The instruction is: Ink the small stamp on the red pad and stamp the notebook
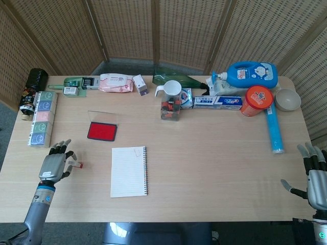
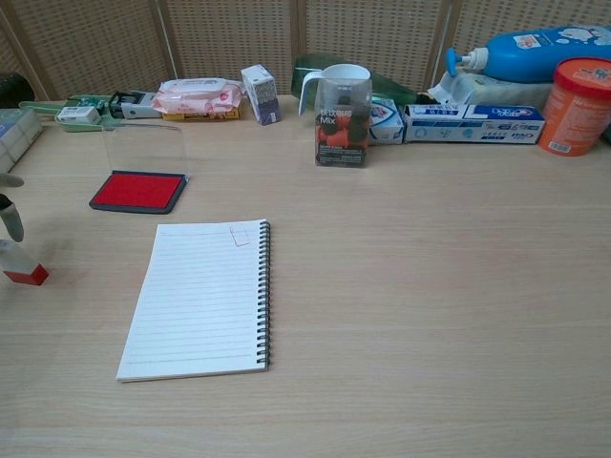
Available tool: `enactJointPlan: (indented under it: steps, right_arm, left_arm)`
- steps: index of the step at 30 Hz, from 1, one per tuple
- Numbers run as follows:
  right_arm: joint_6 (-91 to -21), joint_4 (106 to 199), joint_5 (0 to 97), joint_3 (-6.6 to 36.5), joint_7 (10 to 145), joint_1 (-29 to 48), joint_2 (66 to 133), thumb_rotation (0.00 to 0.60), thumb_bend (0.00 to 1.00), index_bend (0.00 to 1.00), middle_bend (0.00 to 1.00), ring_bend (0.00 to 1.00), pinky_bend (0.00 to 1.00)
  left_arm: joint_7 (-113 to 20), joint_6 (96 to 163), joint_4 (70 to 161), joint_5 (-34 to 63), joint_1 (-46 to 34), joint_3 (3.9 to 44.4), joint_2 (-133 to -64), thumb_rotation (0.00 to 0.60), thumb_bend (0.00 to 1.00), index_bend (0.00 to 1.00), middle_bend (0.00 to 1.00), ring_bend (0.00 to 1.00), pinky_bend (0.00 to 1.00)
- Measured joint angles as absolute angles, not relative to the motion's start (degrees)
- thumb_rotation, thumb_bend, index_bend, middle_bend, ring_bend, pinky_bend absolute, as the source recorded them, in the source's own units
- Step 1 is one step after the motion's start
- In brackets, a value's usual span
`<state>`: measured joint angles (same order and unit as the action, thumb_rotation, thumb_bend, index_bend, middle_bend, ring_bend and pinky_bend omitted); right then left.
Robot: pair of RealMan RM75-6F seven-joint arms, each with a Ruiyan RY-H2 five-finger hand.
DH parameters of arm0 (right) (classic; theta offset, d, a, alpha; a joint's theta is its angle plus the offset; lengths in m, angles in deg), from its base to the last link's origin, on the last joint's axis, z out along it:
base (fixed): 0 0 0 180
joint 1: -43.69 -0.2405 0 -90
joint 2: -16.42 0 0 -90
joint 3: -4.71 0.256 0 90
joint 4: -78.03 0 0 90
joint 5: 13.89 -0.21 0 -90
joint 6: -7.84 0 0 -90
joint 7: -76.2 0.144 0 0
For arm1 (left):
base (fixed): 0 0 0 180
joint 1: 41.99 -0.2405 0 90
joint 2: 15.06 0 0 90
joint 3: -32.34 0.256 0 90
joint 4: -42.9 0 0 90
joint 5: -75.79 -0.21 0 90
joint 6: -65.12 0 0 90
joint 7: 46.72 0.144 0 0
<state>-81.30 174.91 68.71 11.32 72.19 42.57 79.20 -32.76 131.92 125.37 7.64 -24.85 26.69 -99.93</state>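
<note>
The left hand (image 1: 54, 165), fingers spread and empty, hovers beside the stamp (image 1: 76, 164) left of the notebook (image 1: 129, 171), so grasping comes next.

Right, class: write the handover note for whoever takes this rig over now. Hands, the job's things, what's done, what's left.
Left hand: fingers spread, holding nothing, right beside the small stamp.
Right hand: open, idle at the table's far right edge.
Red pad: lid up, above the notebook.
Done: a faint mark already shows near the notebook's top.
Left: grasp stamp, ink it, stamp the notebook.
</note>
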Motion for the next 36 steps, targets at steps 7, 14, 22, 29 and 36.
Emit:
enactJointPlan:
  steps: [7, 14, 22, 29, 36]
  right_arm:
    - [-81.2, 175.0, 68.6, 11.3, 72.2, 42.6, 79.1, 0.522, 0.05, 0.00, 0.00, 0.00, 0.00]
    - [-81.1, 175.0, 68.6, 11.3, 72.4, 42.5, 79.0, 0.520, 0.05, 0.00, 0.00, 0.00, 0.00]
    - [-80.8, 175.1, 68.9, 11.1, 72.8, 42.5, 78.7, 0.522, 0.05, 0.00, 0.00, 0.00, 0.00]
    - [-80.8, 175.1, 69.0, 11.0, 73.1, 42.4, 78.6, 0.519, 0.05, 0.00, 0.00, 0.00, 0.00]
    - [-80.7, 175.1, 69.0, 11.0, 72.8, 42.4, 78.6, 0.519, 0.05, 0.00, 0.00, 0.00, 0.00]
  left_arm:
    - [-32.1, 131.9, 125.5, 8.2, -24.7, 26.8, -100.1, 0.600, 0.40, 0.46, 0.00, 0.00, 0.04]
    - [-31.6, 131.8, 125.3, 8.5, -24.5, 26.8, -100.4, 0.600, 0.40, 0.48, 0.00, 0.00, 0.04]
    - [-30.7, 132.0, 125.1, 8.8, -24.3, 26.9, -100.8, 0.600, 0.41, 0.52, 0.00, 0.00, 0.04]
    - [-29.6, 132.4, 125.1, 9.3, -24.2, 26.8, -101.1, 0.600, 0.44, 0.56, 0.00, 0.00, 0.04]
    - [-29.7, 132.7, 124.7, 9.5, -24.2, 26.8, -101.4, 0.600, 0.45, 0.58, 0.00, 0.00, 0.04]
